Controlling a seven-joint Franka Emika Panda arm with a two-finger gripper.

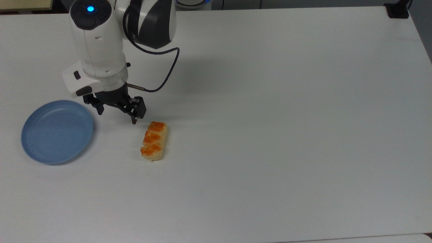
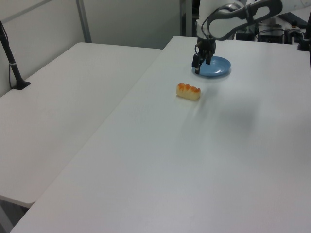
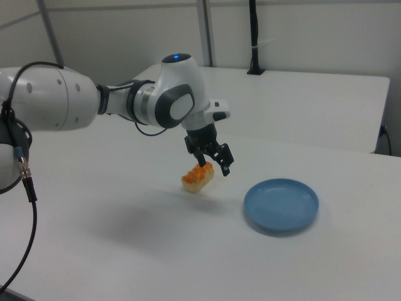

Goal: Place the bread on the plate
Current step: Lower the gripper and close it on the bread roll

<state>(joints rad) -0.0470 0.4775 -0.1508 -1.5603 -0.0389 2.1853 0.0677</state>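
The bread (image 1: pixel 154 140), a pale-tan loaf with orange glossy patches, lies on the white table; it also shows as the bread (image 2: pixel 188 91) and the bread (image 3: pixel 196 177). The light blue plate (image 1: pixel 56 131) sits empty to the top view's left of it, also seen as the plate (image 2: pixel 214 67) and the plate (image 3: pixel 281 205). My gripper (image 1: pixel 117 116) hangs open with nothing between its fingers, between plate and bread, just above the loaf's far end in the top view. The gripper (image 3: pixel 213 162) hovers above the table, beside the loaf.
The white table (image 1: pixel 270 135) stretches wide to the top view's right. A second white table (image 2: pixel 63 97) adjoins it on the left view's left, with a black post (image 2: pixel 14 68) clamped there. A dark cable (image 1: pixel 165 76) loops off my wrist.
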